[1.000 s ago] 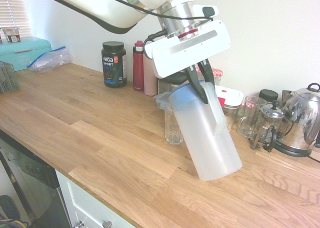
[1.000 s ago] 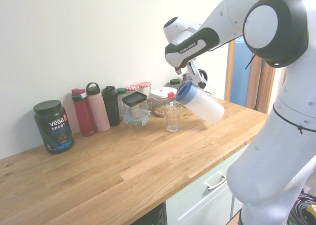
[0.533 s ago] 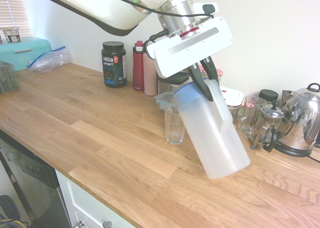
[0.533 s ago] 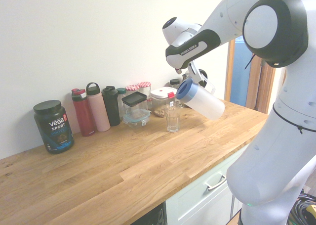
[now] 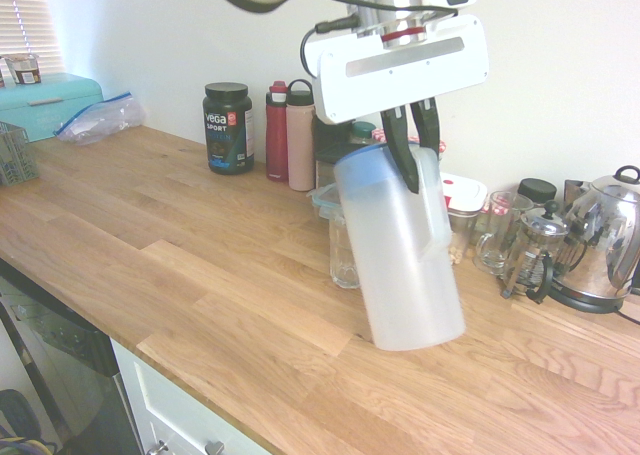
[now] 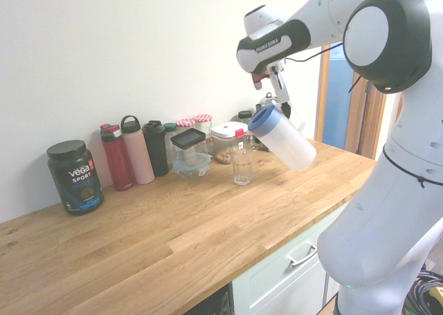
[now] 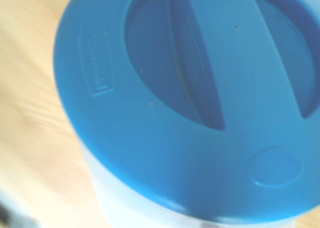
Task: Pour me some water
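Wooden kitchen counter [image 5: 200, 265] runs along a white wall, crowded at the back with bottles and jars. Above it the gripper [image 5: 412, 150] is clamped tight on the handle of the jug [image 5: 400, 265], which hangs tilted in the air just beside the glass [image 6: 242, 166]. The grip sits high on a heavy jug, so the jug could swing, slip, or knock the glass over; water could also splash onto the counter.

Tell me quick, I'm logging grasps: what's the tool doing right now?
Tool: closed on the handle of the tilted jug, which hangs above the counter.
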Motion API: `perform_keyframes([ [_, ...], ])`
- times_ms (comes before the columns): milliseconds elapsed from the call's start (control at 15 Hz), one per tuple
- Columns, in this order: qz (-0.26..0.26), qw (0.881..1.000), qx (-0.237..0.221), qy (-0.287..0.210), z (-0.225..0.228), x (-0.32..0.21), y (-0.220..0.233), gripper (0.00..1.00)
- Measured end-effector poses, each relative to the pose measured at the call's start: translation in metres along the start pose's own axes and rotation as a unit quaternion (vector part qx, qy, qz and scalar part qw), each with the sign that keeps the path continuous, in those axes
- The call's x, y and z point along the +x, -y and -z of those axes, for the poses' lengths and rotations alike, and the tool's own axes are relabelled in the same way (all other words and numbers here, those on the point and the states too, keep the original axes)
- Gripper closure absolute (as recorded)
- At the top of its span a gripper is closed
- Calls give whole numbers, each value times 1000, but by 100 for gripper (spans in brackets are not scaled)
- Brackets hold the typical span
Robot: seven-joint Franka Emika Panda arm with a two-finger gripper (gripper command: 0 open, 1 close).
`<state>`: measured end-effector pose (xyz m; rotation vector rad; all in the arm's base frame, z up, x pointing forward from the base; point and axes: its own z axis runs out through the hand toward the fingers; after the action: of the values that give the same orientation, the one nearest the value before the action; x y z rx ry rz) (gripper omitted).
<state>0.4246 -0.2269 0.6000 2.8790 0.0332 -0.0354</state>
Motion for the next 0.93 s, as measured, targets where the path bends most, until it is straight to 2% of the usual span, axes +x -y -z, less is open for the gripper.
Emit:
perform_keyframes([
  [267, -29, 990, 137, 6, 27, -44, -10, 100],
  [467, -87, 975, 205, 2, 42, -80, -24, 100],
  [667, -181, 960, 212, 7, 60, -104, -8, 100],
  [933, -286, 935, 210, -3, 53, -117, 62, 100],
])
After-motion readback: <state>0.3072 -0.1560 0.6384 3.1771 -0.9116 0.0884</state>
